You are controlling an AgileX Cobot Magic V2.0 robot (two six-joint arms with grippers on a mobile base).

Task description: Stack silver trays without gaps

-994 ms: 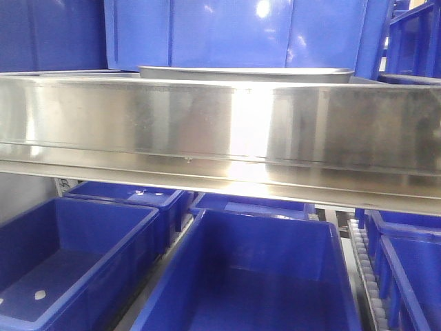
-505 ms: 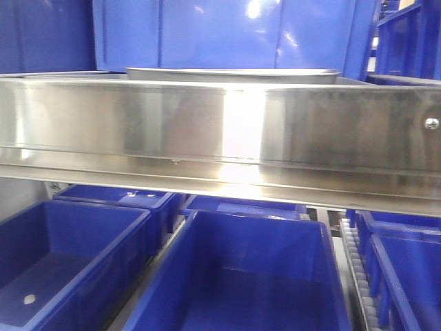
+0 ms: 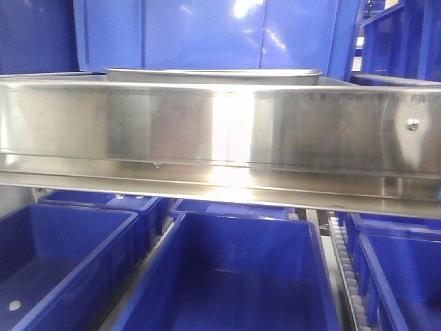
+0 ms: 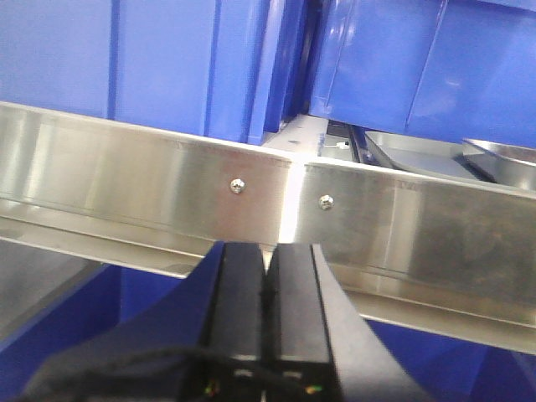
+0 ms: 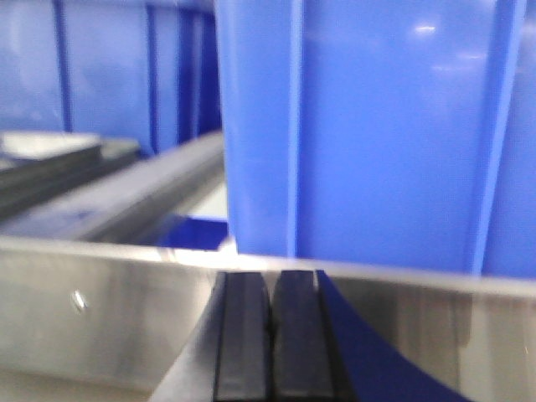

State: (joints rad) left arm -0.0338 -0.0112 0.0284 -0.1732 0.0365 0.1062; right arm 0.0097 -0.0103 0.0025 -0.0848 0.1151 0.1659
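The view has slid right since a second ago — the tray (image 3: 213, 74) on the shelf now sits further left behind the steel rail (image 3: 220, 131). Two trays (image 4: 494, 155) show by the left claw (image 4: 266, 289). Both claws — left and right (image 5: 270, 327) — are pressed closed, empty.

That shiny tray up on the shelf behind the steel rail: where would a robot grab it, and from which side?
Probably by the near rolled rim of the silver tray, coming from above: the shelf rail hides its sloped sides from the front, leaving only the rim showing over it. Both the left gripper and right gripper have their fingers closed, so they would need opening first.
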